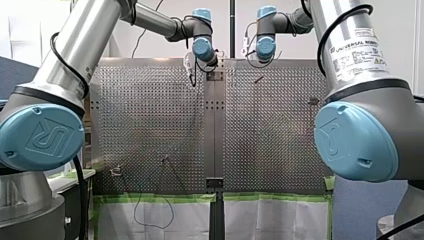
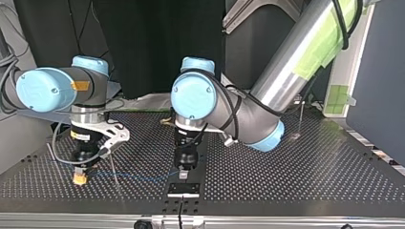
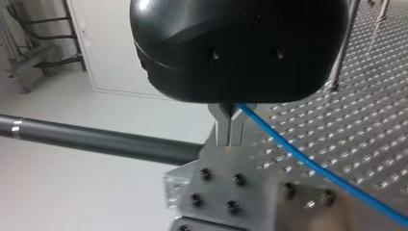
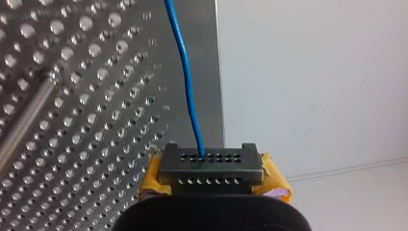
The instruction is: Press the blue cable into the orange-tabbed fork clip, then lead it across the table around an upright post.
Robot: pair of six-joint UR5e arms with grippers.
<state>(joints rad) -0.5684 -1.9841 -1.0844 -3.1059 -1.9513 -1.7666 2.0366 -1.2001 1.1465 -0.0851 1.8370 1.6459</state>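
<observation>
Left wrist view: your left gripper (image 3: 230,130), black with metal fingers, is pinched closed on the blue cable (image 3: 308,165), which runs out from the fingertips low over the perforated table (image 3: 365,110). Your right gripper (image 4: 211,163), with yellow pads, is also clamped on the cable, which leaves it straight ahead. Seen in the top view, the cable spans between the two grippers, along the table edge nearest that camera.
</observation>
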